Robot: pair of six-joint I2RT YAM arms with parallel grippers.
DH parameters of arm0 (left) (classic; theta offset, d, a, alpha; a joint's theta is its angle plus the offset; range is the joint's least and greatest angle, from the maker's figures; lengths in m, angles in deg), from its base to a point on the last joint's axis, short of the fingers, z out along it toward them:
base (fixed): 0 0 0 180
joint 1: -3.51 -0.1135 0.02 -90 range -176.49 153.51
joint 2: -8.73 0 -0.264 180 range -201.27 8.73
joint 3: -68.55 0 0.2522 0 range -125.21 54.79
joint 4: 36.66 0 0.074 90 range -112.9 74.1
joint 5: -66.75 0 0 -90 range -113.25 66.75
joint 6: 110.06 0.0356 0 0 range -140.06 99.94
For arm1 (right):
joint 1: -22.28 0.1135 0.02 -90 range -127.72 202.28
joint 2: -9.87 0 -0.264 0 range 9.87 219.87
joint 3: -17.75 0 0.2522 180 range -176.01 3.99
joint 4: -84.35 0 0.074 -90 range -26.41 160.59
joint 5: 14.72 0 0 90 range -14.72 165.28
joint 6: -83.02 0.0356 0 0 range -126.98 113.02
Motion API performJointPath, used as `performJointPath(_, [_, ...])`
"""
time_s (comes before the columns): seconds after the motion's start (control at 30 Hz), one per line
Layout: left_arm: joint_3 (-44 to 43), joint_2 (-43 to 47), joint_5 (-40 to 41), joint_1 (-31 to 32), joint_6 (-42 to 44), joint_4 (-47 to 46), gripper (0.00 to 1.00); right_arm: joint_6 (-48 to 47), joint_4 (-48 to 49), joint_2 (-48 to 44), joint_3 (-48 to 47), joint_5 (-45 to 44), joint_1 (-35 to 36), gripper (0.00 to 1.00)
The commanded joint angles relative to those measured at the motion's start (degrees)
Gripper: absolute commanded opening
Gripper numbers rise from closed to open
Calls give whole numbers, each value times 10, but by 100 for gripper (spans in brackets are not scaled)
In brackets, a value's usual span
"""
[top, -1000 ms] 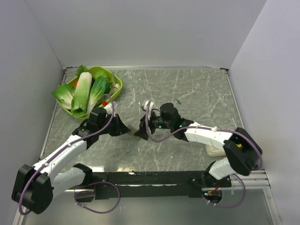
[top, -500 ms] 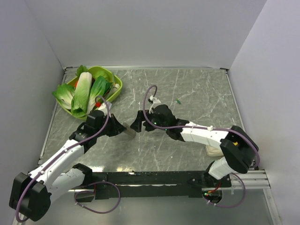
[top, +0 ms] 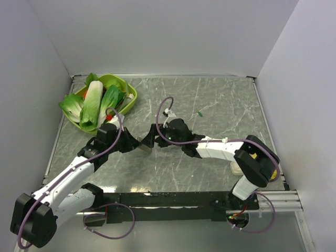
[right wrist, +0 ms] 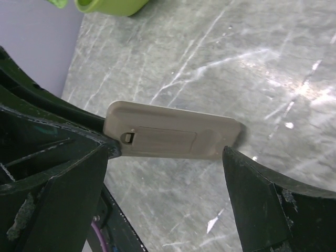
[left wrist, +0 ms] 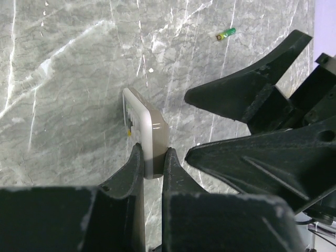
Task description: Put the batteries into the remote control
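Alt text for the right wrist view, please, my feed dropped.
The remote control shows its grey-brown back, battery cover in place, in the gap between the open right gripper fingers. The left gripper clamps one end. Marble table lies behind, with a green bowl at the top edge.

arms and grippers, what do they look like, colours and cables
Both the left arm and the right arm have white link shells with bulky black joints. A purple cable loops along each, fixed with small white ties. The left gripper and right gripper are matt black, each with two tapering wedge-shaped fingers.
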Motion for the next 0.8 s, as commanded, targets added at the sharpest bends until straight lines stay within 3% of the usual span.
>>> performJointPath(0.0, [7, 1, 5, -2, -11, -2, 1, 13, 43, 14, -20, 19, 6, 97])
performJointPath(0.53, [17, 6, -16, -20, -13, 1, 1, 49, 111, 11, 25, -37, 8, 95])
performJointPath(0.77, [22, 3, -29, -29, -13, -7, 1, 48, 94, 17, 20, -31, 8, 95])
